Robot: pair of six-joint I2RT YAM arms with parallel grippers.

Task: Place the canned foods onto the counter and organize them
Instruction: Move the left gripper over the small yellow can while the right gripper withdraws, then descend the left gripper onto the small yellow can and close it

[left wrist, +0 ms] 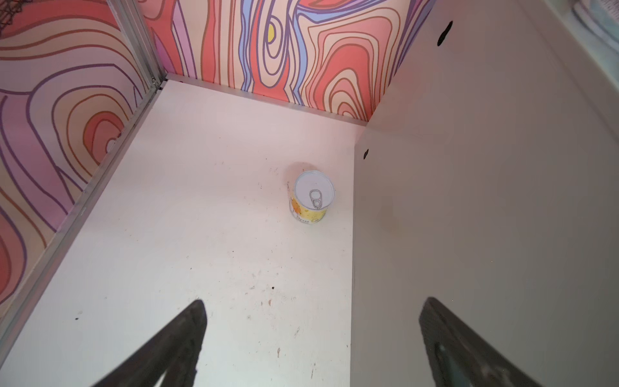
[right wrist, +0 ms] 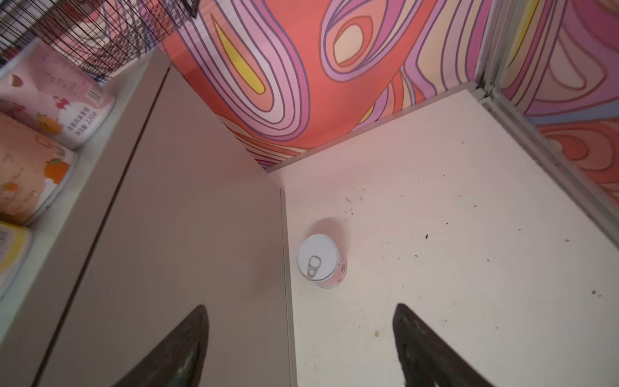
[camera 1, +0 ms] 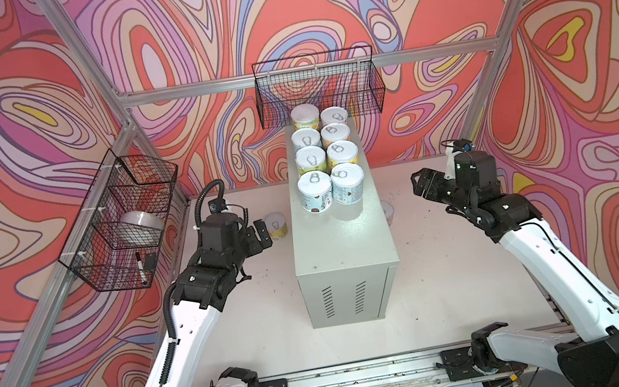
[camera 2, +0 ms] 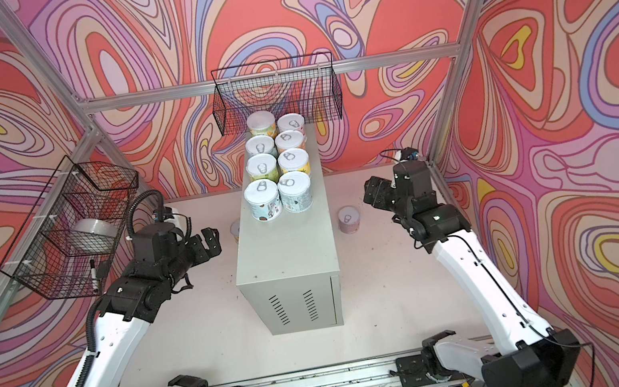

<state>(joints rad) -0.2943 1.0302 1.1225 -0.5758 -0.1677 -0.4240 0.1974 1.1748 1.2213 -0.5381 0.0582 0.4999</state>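
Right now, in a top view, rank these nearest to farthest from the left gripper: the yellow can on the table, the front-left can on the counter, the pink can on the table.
1. Yellow can: on the table, just beside the left gripper.
2. Front-left can: up on the counter, near row.
3. Pink can: on the table beyond the counter's right side.

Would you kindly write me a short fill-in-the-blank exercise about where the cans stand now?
____ cans stand on the grey counter.
The yellow-labelled can stands on the white table, on the ____ arm's side.
The loose can on the right arm's side has a ____ label.
The left gripper and right gripper are both ____.
Missing: eight; left; pink; open.
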